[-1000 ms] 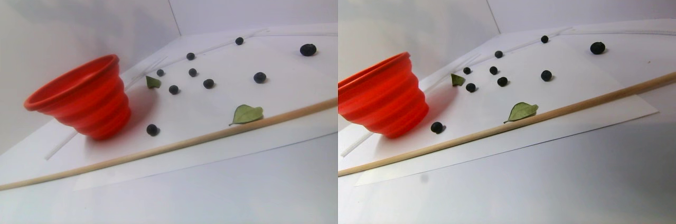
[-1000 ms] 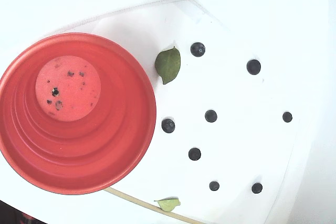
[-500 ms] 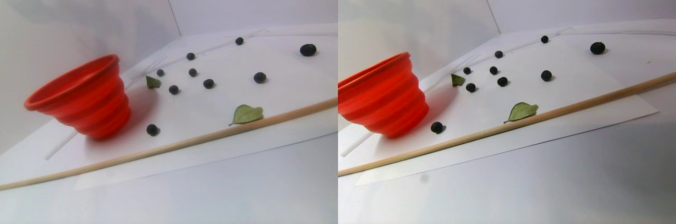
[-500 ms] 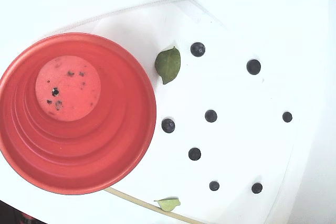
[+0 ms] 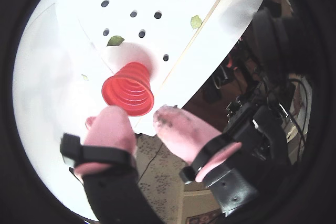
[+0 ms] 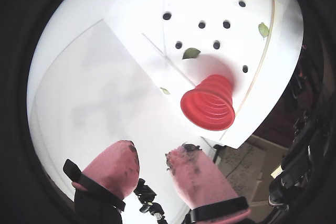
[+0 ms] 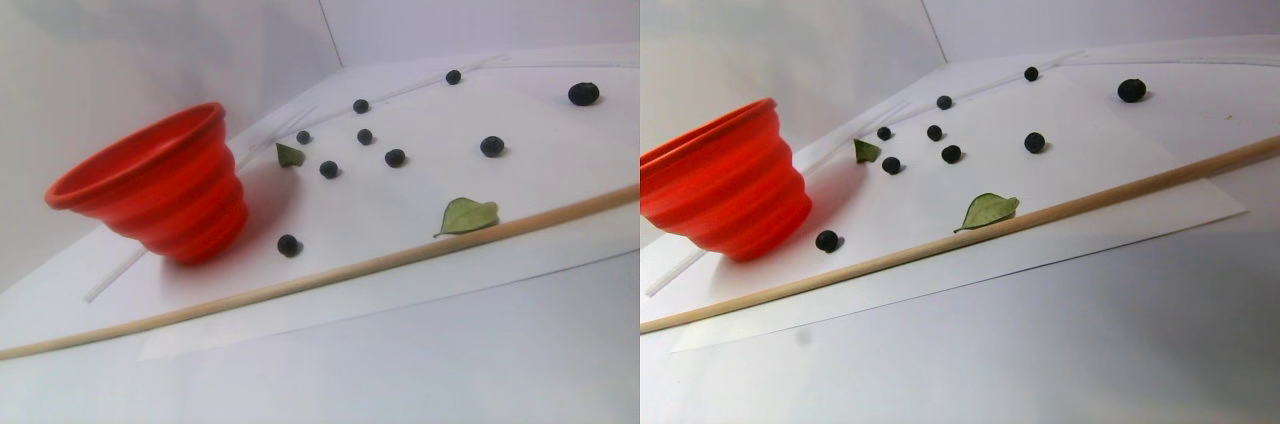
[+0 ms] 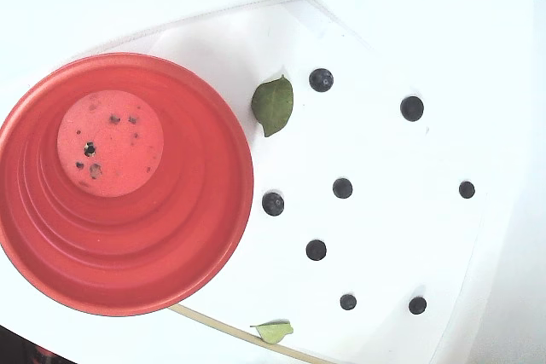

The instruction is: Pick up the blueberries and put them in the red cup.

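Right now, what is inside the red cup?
In the fixed view the red cup holds no blueberries: only dark specks dot its pale pinkish bottom. Nine blueberries lie on the white sheet beside it. Nothing covers the cup's inside.

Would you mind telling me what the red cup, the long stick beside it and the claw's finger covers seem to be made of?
The red cup looks like matte silicone or soft plastic, going by its stepped, collapsible rings. The stick appears to be bare pale wood, an unpainted round dowel. The claw has finger covers that seem to be soft pink rubber or silicone, dull, rounded and dark-stained at the tips.
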